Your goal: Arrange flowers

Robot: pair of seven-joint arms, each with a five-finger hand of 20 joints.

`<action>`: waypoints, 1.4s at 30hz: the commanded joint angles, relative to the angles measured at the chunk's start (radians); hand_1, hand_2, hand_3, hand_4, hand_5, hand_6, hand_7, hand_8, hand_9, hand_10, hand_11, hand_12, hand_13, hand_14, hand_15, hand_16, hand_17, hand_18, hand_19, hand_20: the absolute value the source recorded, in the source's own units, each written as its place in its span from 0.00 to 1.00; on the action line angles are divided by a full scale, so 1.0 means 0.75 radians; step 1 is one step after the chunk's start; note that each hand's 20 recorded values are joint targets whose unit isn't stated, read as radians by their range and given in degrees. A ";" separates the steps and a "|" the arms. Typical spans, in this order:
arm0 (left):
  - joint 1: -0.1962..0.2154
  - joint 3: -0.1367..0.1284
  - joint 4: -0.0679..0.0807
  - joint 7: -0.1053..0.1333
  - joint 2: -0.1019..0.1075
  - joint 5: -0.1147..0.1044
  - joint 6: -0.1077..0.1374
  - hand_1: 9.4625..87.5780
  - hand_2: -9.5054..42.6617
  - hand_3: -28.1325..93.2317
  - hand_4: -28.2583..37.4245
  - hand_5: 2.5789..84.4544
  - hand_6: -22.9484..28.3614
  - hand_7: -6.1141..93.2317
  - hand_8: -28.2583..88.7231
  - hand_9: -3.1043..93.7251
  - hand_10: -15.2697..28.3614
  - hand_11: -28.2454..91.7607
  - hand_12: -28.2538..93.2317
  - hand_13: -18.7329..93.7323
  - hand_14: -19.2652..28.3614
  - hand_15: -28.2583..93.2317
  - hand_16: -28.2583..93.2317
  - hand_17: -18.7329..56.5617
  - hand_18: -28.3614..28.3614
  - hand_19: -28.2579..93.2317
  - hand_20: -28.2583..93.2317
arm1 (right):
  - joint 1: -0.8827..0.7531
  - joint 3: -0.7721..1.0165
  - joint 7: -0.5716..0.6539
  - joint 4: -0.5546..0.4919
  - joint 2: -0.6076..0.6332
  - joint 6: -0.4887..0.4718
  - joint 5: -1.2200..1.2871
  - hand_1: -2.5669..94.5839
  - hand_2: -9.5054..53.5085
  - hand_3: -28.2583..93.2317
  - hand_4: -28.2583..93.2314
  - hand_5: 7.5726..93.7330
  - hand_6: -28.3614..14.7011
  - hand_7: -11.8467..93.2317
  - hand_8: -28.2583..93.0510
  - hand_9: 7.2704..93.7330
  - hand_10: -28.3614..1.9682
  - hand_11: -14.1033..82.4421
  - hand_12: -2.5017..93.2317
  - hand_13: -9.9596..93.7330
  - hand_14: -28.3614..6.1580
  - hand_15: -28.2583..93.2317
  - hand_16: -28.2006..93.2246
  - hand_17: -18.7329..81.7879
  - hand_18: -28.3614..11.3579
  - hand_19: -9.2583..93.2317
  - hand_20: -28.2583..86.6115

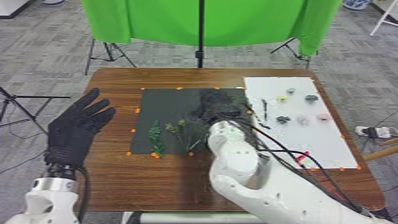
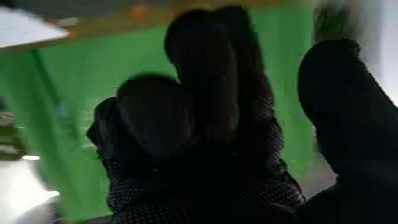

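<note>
Your leafy green stem (image 1: pixel 155 136) and thin bud-tipped stems (image 1: pixel 182 131), on dark mat (image 1: pixel 164 106); yellow bloom (image 1: pixel 282 99), pink bloom (image 1: pixel 324 117), spaced apart on white sheet (image 1: pixel 271 140); your left hand (image 1: pixel 75 127), open, wood between it and mat; your right hand (image 1: pixel 216 106), loosely open, over mat.

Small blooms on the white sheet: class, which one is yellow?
The yellow bloom, just nearer the robot than a grey bloom and left of a dark bloom; only it looks yellow.
</note>
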 commanded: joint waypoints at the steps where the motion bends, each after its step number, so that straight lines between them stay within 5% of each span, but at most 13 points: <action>1: 0.052 -0.002 0.005 0.030 0.004 -0.024 0.030 0.19 0.29 0.90 0.08 0.46 0.65 0.18 0.17 0.40 0.81 0.44 0.32 0.41 0.99 0.65 0.16 0.13 0.96 0.68 0.34 | -0.078 0.291 0.175 -0.043 0.305 0.131 0.177 0.36 0.09 0.85 0.04 0.66 0.54 0.23 0.14 0.82 0.37 0.55 0.21 0.78 0.39 0.84 0.35 0.53 0.00 1.00 0.64; 9: 0.073 0.006 0.000 0.054 0.011 -0.031 0.037 0.19 0.29 0.90 0.08 0.46 0.65 0.18 0.17 0.40 0.81 0.44 0.32 0.41 0.99 0.65 0.16 0.13 0.96 0.68 0.34 | -0.113 0.331 0.242 0.053 0.314 -0.017 0.255 0.38 0.06 0.85 0.04 0.62 0.52 0.22 0.14 0.78 0.34 0.64 0.22 0.77 0.40 0.88 0.35 0.54 0.00 1.00 0.68; 27: 0.043 0.010 -0.003 -0.007 -0.021 -0.012 0.027 0.19 0.29 0.90 0.08 0.46 0.65 0.18 0.17 0.40 0.81 0.44 0.32 0.41 0.99 0.65 0.16 0.13 0.96 0.68 0.34 | 0.072 0.165 0.320 0.311 0.068 -0.348 0.321 0.36 0.03 0.83 0.03 0.50 0.47 0.19 0.15 0.73 0.27 0.71 0.23 0.78 0.40 0.92 0.35 0.55 0.00 1.00 0.72; 34: 0.036 0.007 -0.003 -0.020 -0.026 -0.009 0.022 0.19 0.29 0.90 0.08 0.46 0.65 0.18 0.17 0.40 0.81 0.44 0.32 0.41 0.99 0.65 0.16 0.13 0.96 0.68 0.34 | 0.120 -0.002 0.326 0.430 0.066 -0.365 0.240 0.40 0.00 0.82 0.02 0.61 0.49 0.21 0.15 0.76 0.32 0.73 0.23 0.80 0.43 0.92 0.34 0.57 0.00 1.00 0.72; 36: 0.025 0.010 0.000 -0.023 -0.028 -0.010 0.020 0.19 0.29 0.90 0.08 0.46 0.65 0.18 0.17 0.40 0.81 0.44 0.32 0.41 0.99 0.65 0.16 0.13 0.96 0.68 0.34 | 0.126 -0.036 0.329 0.451 0.083 -0.347 0.232 0.45 0.00 0.84 0.00 0.74 0.54 0.28 0.14 0.78 0.39 0.74 0.23 0.81 0.46 0.91 0.34 0.57 0.02 1.00 0.71; 42: 0.041 0.004 -0.006 -0.014 -0.026 -0.012 0.028 0.19 0.29 0.90 0.08 0.46 0.65 0.18 0.17 0.40 0.81 0.44 0.32 0.41 0.99 0.65 0.16 0.13 0.96 0.68 0.34 | 0.122 -0.083 0.321 0.461 0.154 -0.270 0.169 0.61 0.00 0.77 0.00 0.90 0.58 0.37 0.30 0.87 0.54 0.67 0.28 0.84 0.53 0.88 0.36 0.60 0.05 1.00 0.71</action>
